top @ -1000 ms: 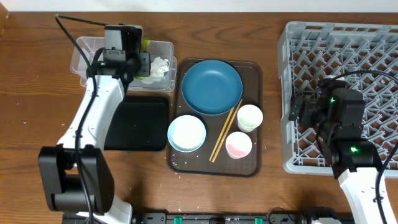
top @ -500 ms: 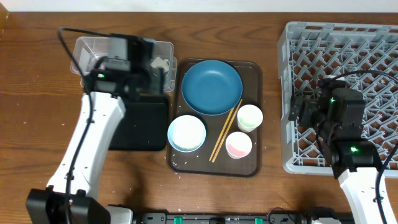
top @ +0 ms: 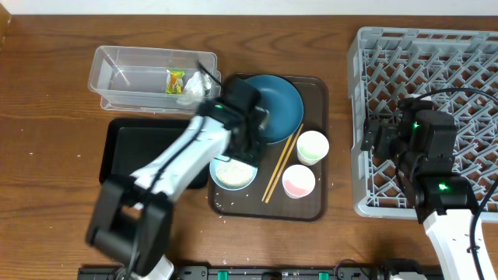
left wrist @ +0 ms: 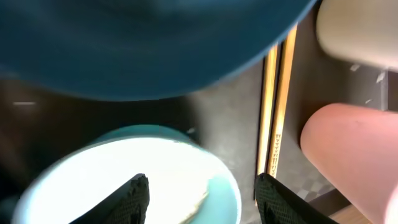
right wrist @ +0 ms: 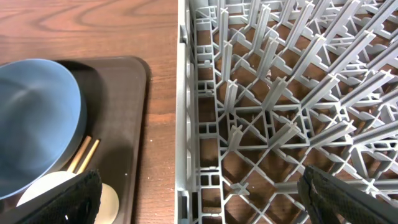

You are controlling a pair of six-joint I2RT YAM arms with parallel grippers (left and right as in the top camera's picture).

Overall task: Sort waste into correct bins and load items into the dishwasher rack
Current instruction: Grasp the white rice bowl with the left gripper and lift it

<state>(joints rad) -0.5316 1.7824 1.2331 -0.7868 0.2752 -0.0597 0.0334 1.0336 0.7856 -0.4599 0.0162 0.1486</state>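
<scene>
Tissue + wrapper in clear tub; rack empty, plate, bowl on tray; L gripper, R gripper jaws spread, empty.

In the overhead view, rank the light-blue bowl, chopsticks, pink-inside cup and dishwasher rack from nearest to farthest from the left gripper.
1. light-blue bowl, directly under the left gripper.
2. chopsticks, just right of the bowl.
3. pink-inside cup, beyond the chopsticks.
4. dishwasher rack, at the far right.

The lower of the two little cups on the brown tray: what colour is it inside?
The cup is pink inside, clearest in the overhead view.
</scene>
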